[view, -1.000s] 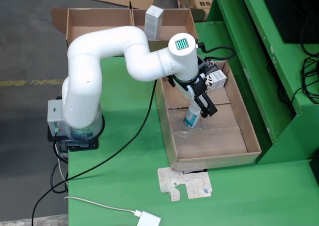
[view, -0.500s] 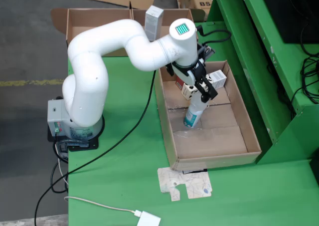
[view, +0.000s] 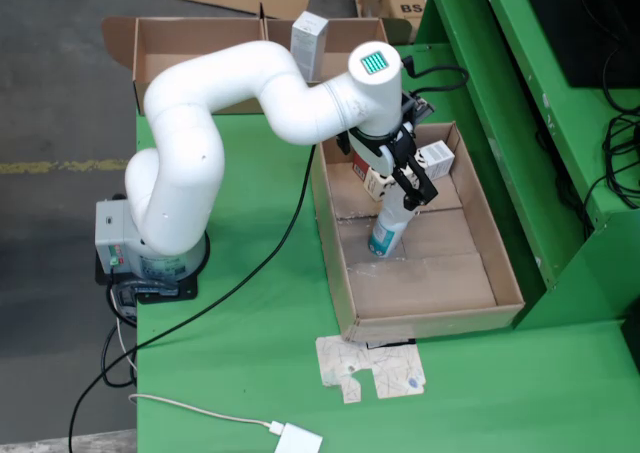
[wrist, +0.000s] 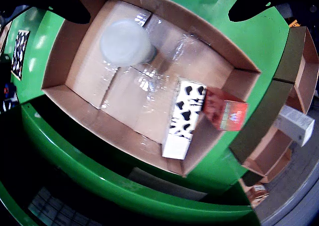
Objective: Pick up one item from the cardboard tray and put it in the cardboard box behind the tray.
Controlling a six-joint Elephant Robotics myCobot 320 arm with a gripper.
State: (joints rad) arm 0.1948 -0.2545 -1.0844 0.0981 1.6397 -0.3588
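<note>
A cardboard tray (view: pixel 500 273) lies on the green table. In it stand a white-capped bottle (view: pixel 385 235) (wrist: pixel 124 41), a cow-patterned carton (view: pixel 436 159) (wrist: pixel 183 118) and a red box (wrist: pixel 225 113). My gripper (view: pixel 412 185) hangs above the tray's far half, between the bottle and the cartons. In the wrist view its dark fingertips (wrist: pixel 55 1) are spread wide apart with nothing between them, so the gripper (wrist: pixel 154 1) is open. The cardboard box (view: pixel 200 43) (wrist: pixel 299 81) sits behind the tray and holds an upright white carton (view: pixel 308 43) (wrist: pixel 296 123).
A green frame (view: pixel 520 123) runs along the tray's right side. A flat cardboard scrap (view: pixel 372 368) and a white adapter (view: pixel 300 440) with its cable lie near the table's front. A black cable (view: pixel 250 273) crosses the table from the arm's base (view: pixel 150 253).
The gripper has moved from over the bottle's cap toward the tray's far end. The bottle stands where it was.
</note>
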